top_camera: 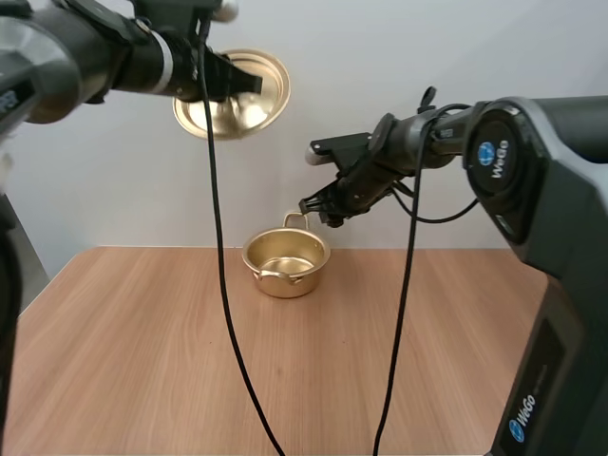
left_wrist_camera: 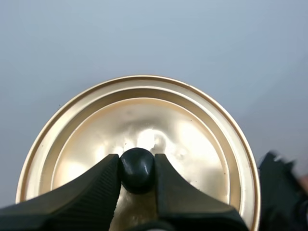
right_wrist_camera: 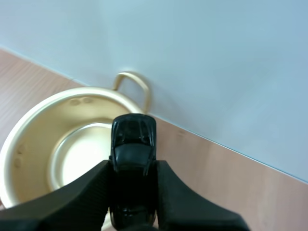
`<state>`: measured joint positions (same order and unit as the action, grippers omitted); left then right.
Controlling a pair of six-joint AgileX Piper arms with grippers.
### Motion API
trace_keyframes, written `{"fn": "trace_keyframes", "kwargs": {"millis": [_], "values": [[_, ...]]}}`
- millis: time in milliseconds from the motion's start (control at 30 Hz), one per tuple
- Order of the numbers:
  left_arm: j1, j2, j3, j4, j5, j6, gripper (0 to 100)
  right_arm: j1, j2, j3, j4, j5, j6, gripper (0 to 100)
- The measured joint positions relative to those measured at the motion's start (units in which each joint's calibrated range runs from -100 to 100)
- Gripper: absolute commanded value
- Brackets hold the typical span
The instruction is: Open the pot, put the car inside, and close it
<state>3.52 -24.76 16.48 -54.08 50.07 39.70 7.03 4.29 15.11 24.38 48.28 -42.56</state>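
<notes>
Both grippers are loaded. My left gripper, in the upper left of the high view, is pinched narrow on the black knob of the gold lid. The left wrist view shows the ribbed fingers pressed against either side of that knob. The lid hangs high over the table, its disc tipped up against the pale wall and well apart from the pot. A dark blurred shape sits just beside the lid's rim in the left wrist view; I cannot tell what it is.

My right gripper sits at the middle of the high view, just above and to the right of the pot. It holds the small black car by its sides, with the car's length running along the fingers and its roof towards the camera. From the right wrist view the car hangs over the pot's rim, close to the loop handle on the wall side.

The pot stands upright and uncovered at the far middle of the table, close to the wall, its mouth facing up and its shiny bottom in plain sight. A second handle at its near rim faces me. The car is above the rim and apart from it, not inside.
</notes>
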Motion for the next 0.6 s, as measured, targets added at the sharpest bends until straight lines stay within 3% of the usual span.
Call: {"fn": "trace_keyframes", "kwargs": {"millis": [233, 367, 500, 533, 600], "values": [[0.17, -4.6, -2.9, -2.5, 7.6, -2.2, 0, 4.1, 10.2, -4.9, 0.0, 1.2, -0.1, 0], [1.28, -4.4, -2.8, -2.2, 9.4, -2.7, 0, 4.2, 14.7, -6.6, 0.0, 0.6, -0.1, 4], [2.01, -4.4, -2.9, -2.3, 9.2, -2.7, 0, 4.1, 16.5, -7.3, -0.1, 0.1, -0.1, 64], [2.01, -4.4, -2.9, -2.3, 9.4, -2.7, 0, 4.1, 16.5, -7.3, -0.1, 0.0, -0.1, 75], [2.01, -4.4, -2.9, -2.3, 9.4, -2.7, 0, 4.1, 16.5, -7.3, -0.1, -0.6, -0.1, 78]]}}
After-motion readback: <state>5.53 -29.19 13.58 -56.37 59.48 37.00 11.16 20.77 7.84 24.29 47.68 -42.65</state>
